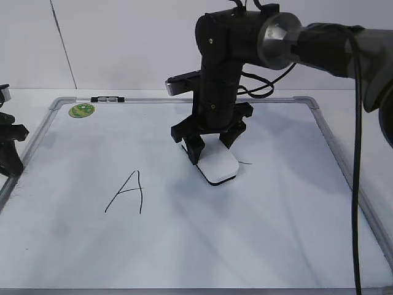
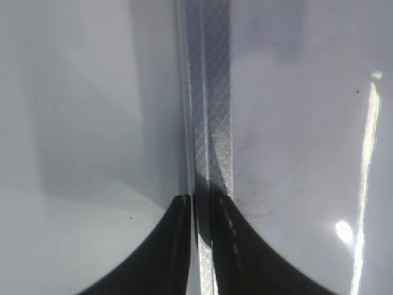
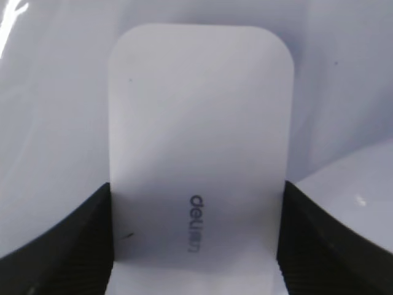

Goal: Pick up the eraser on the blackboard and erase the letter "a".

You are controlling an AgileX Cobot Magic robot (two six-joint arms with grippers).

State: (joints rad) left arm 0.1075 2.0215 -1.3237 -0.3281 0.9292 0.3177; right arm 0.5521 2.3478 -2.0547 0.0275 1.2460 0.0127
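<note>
Right gripper (image 1: 212, 145) is clamping its fingers on the eraser (image 1: 219, 166), pressing it onto the blackboard (image 1: 258, 233), while the left gripper's (image 2: 201, 246) fingers are sitting nearly together.

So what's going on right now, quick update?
Right gripper clamped on eraser, pressed flat on blackboard. Left gripper shut, parked over the frame. Small "a" mostly hidden underneath.

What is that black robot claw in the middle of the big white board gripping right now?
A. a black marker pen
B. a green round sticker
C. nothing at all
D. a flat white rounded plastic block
D: the right gripper has its fingers pressed against both sides of the flat white rounded plastic eraser, which sits on the white dry-erase board.
</note>
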